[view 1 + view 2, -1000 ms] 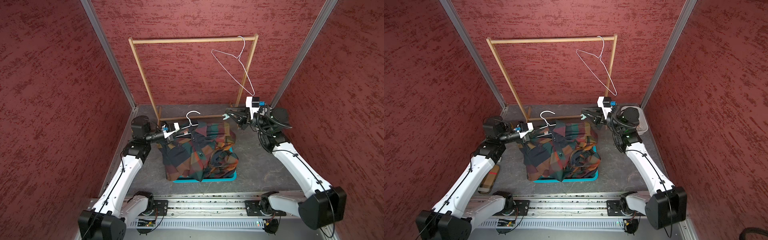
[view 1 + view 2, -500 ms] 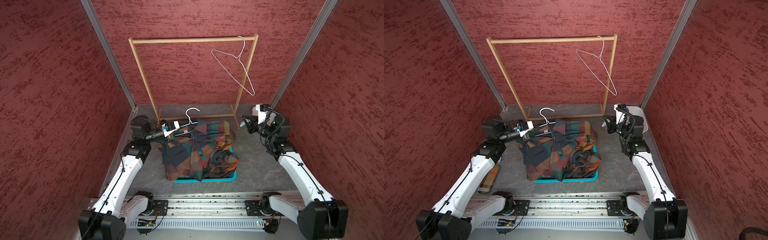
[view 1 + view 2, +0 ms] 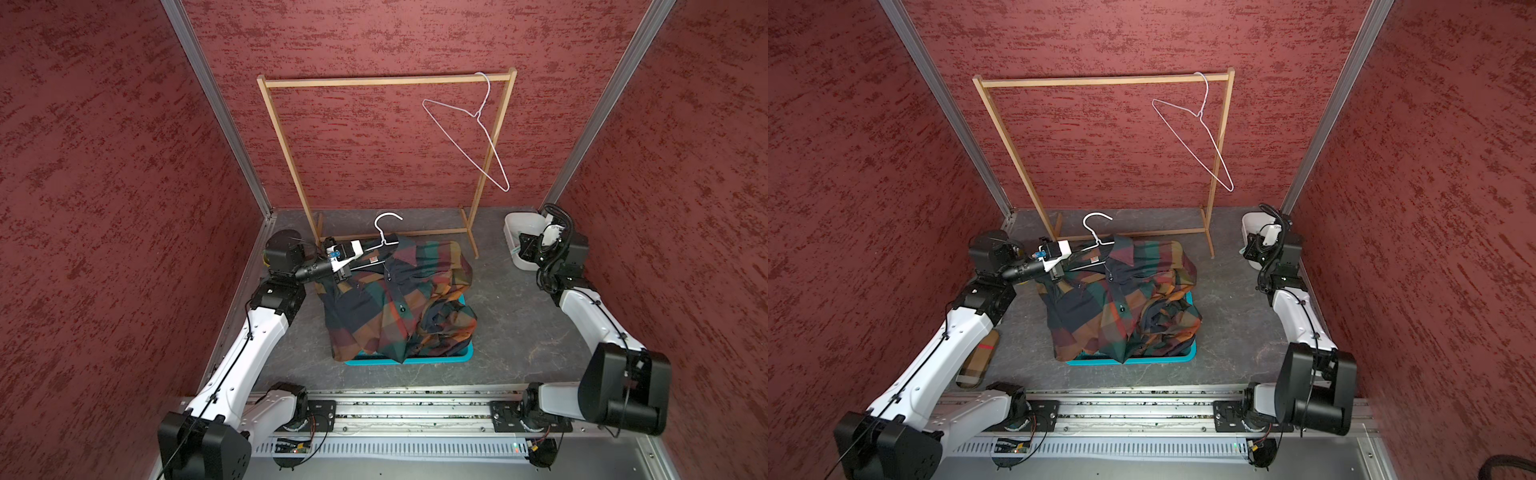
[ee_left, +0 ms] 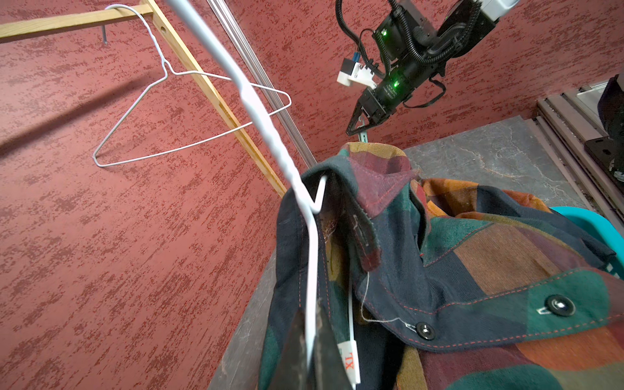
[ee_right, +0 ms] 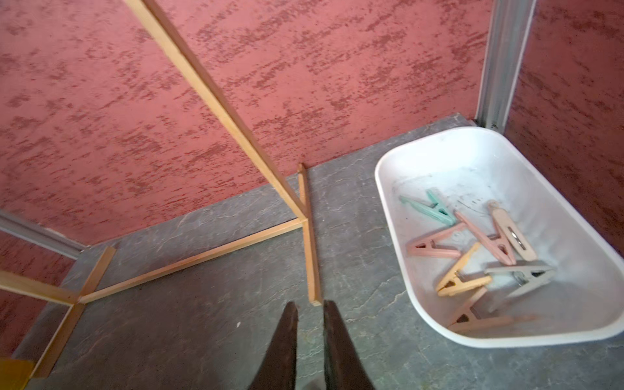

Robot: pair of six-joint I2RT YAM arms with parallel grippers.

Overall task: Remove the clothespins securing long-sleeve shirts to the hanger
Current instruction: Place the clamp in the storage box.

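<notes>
Seven pastel plastic clothespins [image 5: 434, 248] we count in the white oval tub [image 5: 472, 158]; our right gripper [image 4: 354, 130] pinches one mint peg [image 4: 364, 135] at its rim. Our left gripper [image 4: 309, 331] clamps one white wire hanger [image 4: 270, 135] inside the plaid shirt [image 4: 472, 270].

Red textured walls [image 3: 374, 37] L, R & far, w/ alu posts [image 3: 222, 114] at far corners. Grey stone-look floor [image 3: 519, 324]. Wooden rack [image 3: 386, 80] far centre. Metal rail [image 3: 415, 415] along near edge. Even light.

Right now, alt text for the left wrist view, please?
The left gripper clamps a white wire hanger threaded into the collar of a navy, green and orange plaid shirt; beyond, the right gripper seems to hold a mint clothespin.
</notes>
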